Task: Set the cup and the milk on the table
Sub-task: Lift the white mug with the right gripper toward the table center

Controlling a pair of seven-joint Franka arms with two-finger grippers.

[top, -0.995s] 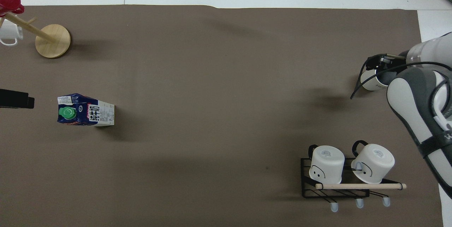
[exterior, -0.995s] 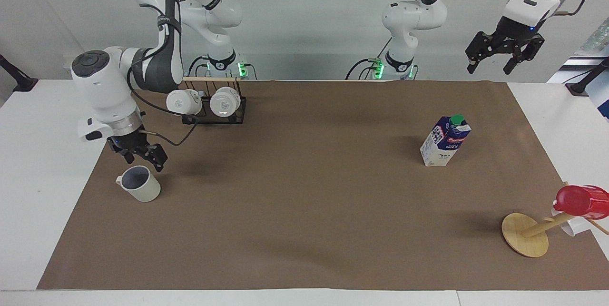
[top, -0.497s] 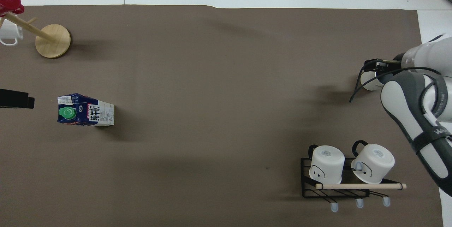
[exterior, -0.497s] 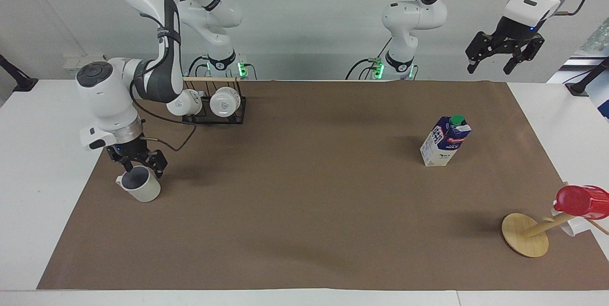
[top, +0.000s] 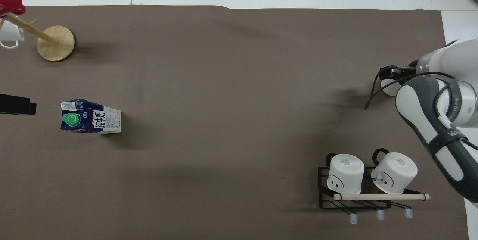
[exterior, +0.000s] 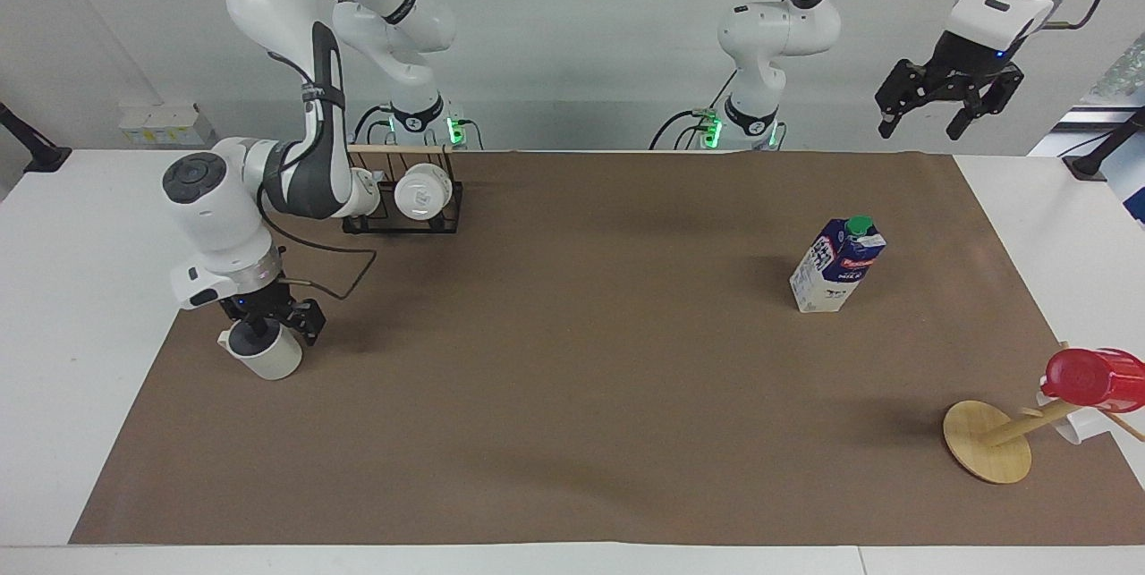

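Dark-blue-and-white milk (exterior: pixel 837 266), green cap, brown paper sheet (exterior: pixel 572 378)

One milk carton (exterior: pixel 837 265) stands alone. Toward the right arm's end from it: one cream cup (exterior: pixel 265 355), two white mugs (top: pixel 345 172) on one rack (top: pixel 325 200). Farther out than the carton: one peg stand (exterior: pixel 986 441), one red cup (exterior: pixel 1093 377).

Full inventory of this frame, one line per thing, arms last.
cup: 1, cream-white, on the paper at the right arm's end
milk: 1, blue and white, green cap, upright toward the left arm's end
white mugs: 2, on the black rack near the robots
wooden stand: 1, tan, red cup on it
paper: 1, brown, covering the table
right gripper: at the cup's rim
left gripper: open, raised, waiting
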